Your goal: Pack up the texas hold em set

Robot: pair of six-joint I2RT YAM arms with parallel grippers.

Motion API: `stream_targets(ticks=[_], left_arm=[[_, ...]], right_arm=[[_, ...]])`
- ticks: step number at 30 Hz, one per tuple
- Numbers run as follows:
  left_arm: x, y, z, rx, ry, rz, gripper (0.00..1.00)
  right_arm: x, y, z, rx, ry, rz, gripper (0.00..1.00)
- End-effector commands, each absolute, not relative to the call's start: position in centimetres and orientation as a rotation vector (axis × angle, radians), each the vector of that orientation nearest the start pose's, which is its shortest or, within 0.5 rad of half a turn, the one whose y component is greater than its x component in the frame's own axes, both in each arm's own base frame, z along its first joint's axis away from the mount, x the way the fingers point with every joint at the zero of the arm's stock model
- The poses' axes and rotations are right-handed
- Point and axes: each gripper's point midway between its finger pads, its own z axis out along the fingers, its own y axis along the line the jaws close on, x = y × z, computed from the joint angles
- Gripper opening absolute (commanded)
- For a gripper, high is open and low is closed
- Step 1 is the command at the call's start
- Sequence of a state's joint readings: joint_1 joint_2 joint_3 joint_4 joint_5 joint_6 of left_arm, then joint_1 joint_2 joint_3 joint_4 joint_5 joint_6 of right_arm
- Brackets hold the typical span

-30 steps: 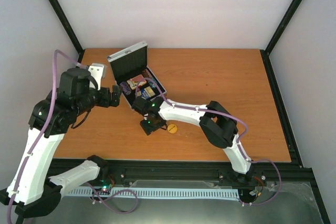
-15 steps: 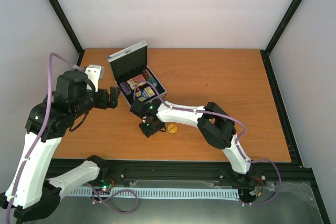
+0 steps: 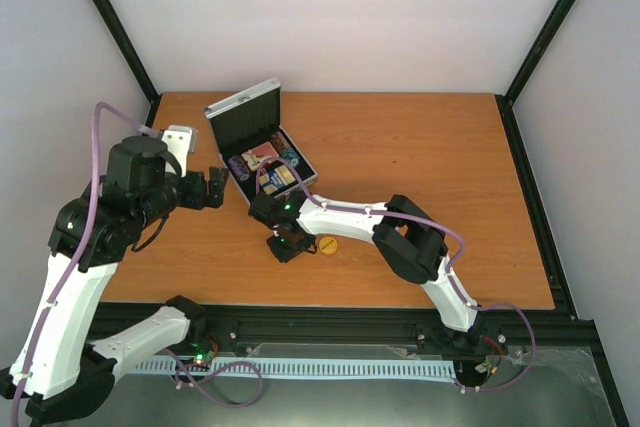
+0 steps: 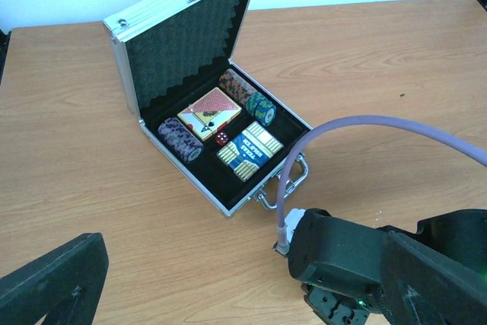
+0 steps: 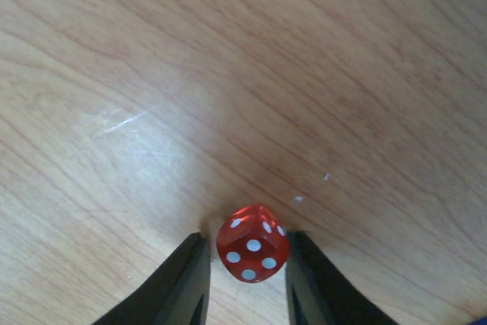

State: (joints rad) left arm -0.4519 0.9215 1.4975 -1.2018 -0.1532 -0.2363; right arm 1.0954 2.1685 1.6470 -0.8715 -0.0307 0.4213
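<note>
The small silver case (image 3: 245, 119) stands open at the back left, lid up, also in the left wrist view (image 4: 183, 43). Inside lie chip stacks (image 4: 180, 138), blue-green chips (image 4: 260, 107), a red card deck (image 4: 209, 112), a blue card deck (image 4: 249, 150) and a red die (image 4: 221, 138). My right gripper (image 3: 285, 245) is low over the table in front of the case. Its fingers straddle a second red die (image 5: 253, 243) with narrow gaps. An orange button (image 3: 327, 244) lies just right of it. My left gripper (image 3: 216, 185) is open and empty left of the case.
The right arm's forearm (image 4: 380, 260) and its purple cable (image 4: 365, 123) cross in front of the case handle (image 4: 293, 180). One left finger (image 4: 57, 275) shows at the bottom left of the left wrist view. Black frame posts stand at the table's back corners.
My left gripper has stayed where it was, left of the case. My right gripper has shifted slightly toward the near edge, over the die.
</note>
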Motion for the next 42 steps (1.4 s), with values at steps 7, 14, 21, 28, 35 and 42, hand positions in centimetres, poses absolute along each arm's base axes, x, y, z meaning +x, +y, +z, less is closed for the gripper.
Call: stream_targets(ticks=[7,14,21,28,35,42], left_arm=[[21.5,-7.3,36.5,0.139,2.187,-0.209,1.0],[21.3,-7.0,36.6,0.137,2.178,-0.197,1.0],[21.2,-6.7,36.7,0.137,2.172,-0.183,1.0],[21.0,-6.6,36.7,0.136,2.171,-0.181,1.0],[21.0,-6.7,36.7,0.135,2.179,-0.185,1.0],[20.8,-6.4,36.2,0.125,2.191,-0.173,1.0]], right_arm=[[19.7,40.4,1.2,-1.01,2.872,0.189,0.17],[21.4,41.4,4.0,-0.995,2.802,0.173,0.14],[23.8,42.9,7.8,-0.934,2.717,0.198,0.06],[28.9,44.0,9.9,-0.819,2.653,0.243,0.07],[36.5,45.8,11.6,-0.71,2.567,0.346,0.07],[40.7,46.5,10.9,-0.64,2.512,0.446,0.08]])
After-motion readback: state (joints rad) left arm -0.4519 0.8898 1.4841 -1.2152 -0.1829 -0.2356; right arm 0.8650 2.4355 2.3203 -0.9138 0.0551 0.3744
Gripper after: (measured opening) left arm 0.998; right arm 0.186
